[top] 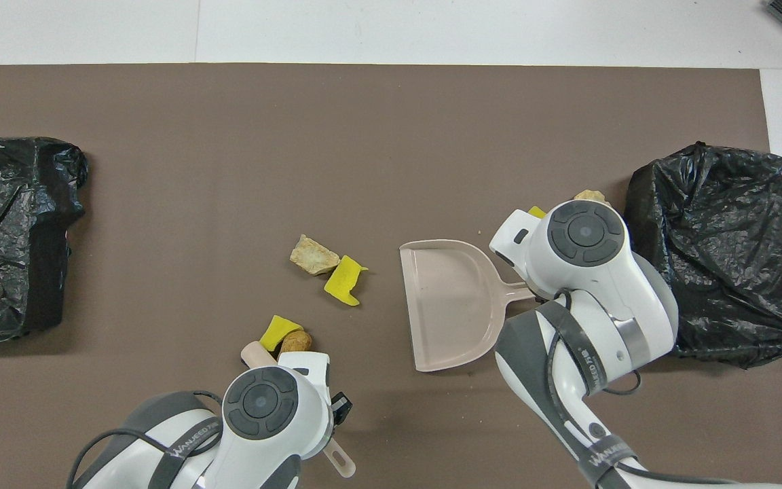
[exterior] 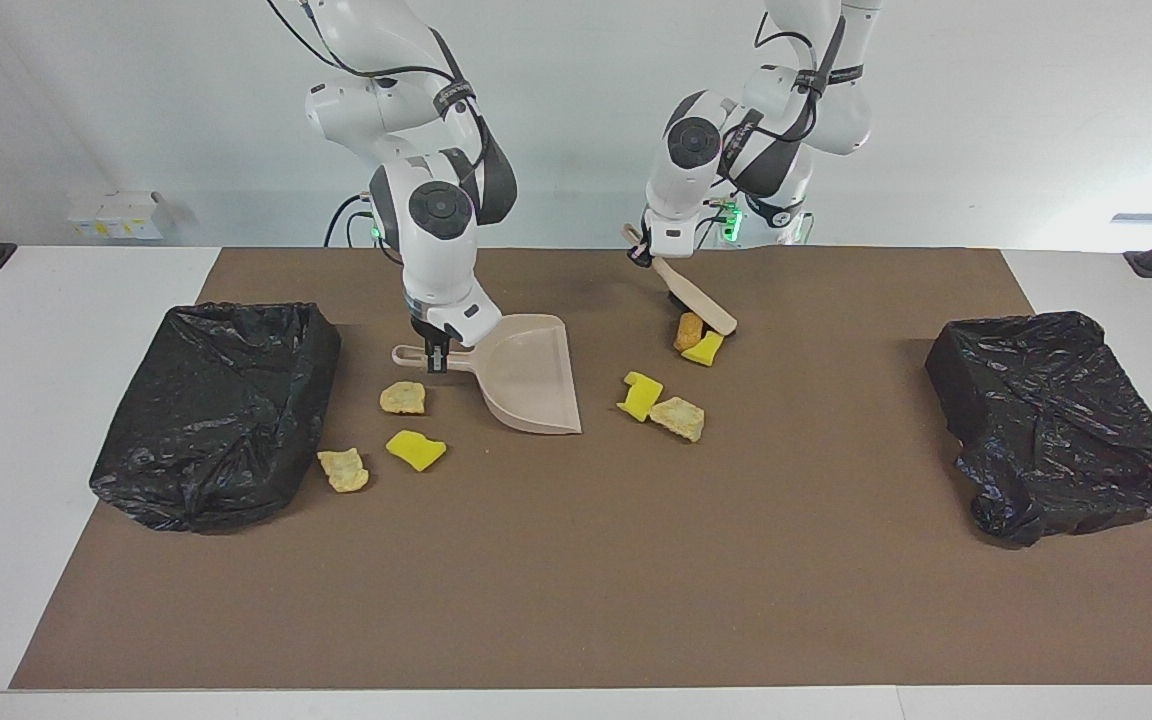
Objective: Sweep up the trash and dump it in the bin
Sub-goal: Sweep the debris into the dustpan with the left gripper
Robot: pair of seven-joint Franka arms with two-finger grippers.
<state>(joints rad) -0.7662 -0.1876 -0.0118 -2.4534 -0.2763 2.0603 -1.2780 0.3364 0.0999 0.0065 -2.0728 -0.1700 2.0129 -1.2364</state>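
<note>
My right gripper (exterior: pixel 436 357) is shut on the handle of the beige dustpan (exterior: pixel 531 385) (top: pixel 452 305), which lies flat on the mat. My left gripper (exterior: pixel 648 250) is shut on the handle of the beige brush (exterior: pixel 701 300), whose head slants down to the mat. A tan chunk (exterior: pixel 688 330) (top: pixel 294 341) and a yellow sponge piece (exterior: pixel 704 348) (top: pixel 275 333) of the trash lie against the brush head. Another yellow piece (exterior: pixel 641 395) and tan chunk (exterior: pixel 678 418) sit between brush and dustpan. Beside the dustpan handle lie a tan chunk (exterior: pixel 403 398), a yellow piece (exterior: pixel 416 449) and a tan chunk (exterior: pixel 344 469).
A bin lined with a black bag (exterior: pixel 216 410) (top: pixel 723 251) stands at the right arm's end of the brown mat. A second black-bagged bin (exterior: pixel 1056 420) (top: pixel 11 238) stands at the left arm's end. White table (exterior: pixel 66 330) borders the mat.
</note>
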